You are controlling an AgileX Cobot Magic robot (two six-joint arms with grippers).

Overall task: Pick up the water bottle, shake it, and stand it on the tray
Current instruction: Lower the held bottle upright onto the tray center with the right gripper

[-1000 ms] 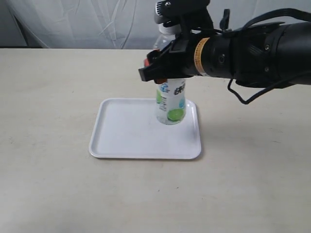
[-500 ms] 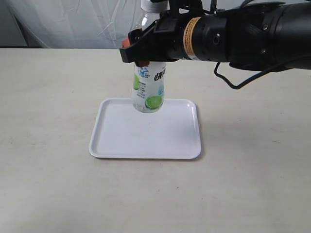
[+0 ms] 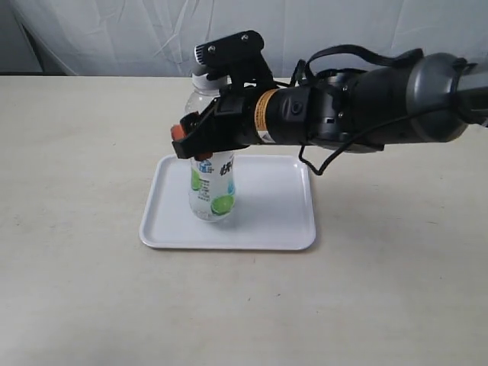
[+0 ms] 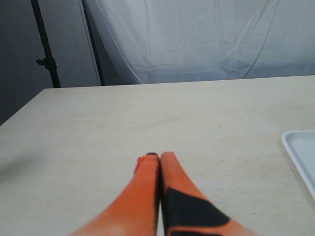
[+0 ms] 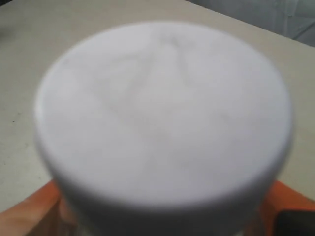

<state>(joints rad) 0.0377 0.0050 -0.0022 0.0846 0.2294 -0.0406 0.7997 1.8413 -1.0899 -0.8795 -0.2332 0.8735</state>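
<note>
The right arm is reaching in from the right above the tray, closing off that side and the top of the water bottle in the tray's left part. The surface is lying open left of the tray.

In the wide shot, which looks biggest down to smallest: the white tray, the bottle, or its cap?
1. The tray, clearly the largest.
2. The water bottle, partly covered.
3. Its white cap, the smallest and half hidden.
</note>
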